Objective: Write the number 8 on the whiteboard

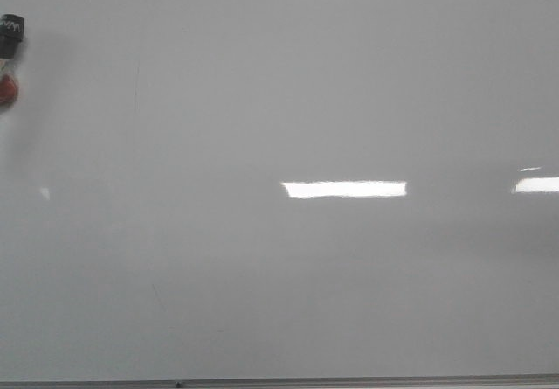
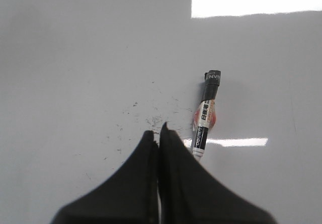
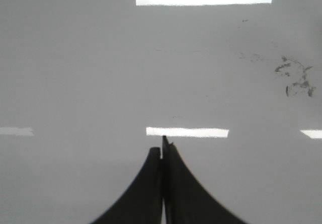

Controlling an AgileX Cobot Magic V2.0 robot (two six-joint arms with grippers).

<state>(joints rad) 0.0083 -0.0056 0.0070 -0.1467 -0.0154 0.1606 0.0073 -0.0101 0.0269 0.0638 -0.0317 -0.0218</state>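
Observation:
The whiteboard [image 1: 288, 267] fills the front view, glossy grey-white with bright light reflections. No number 8 shows on it in any view. A marker [image 2: 206, 116] with a black cap, white label and red patch lies flat on the board; its capped end shows at the far left edge of the front view [image 1: 9, 39]. My left gripper [image 2: 158, 132] is shut and empty, its fingertips well short of the marker, not holding it. My right gripper [image 3: 162, 148] is shut and empty over bare board. Neither gripper shows in the front view.
Small black specks [image 2: 151, 119] dot the board ahead of the left gripper. Dark smudges [image 3: 294, 78] mark the board in the right wrist view. A faint thin scratch [image 1: 136, 87] shows at upper left. The board's thin metal edge [image 1: 349, 380] runs along the near side.

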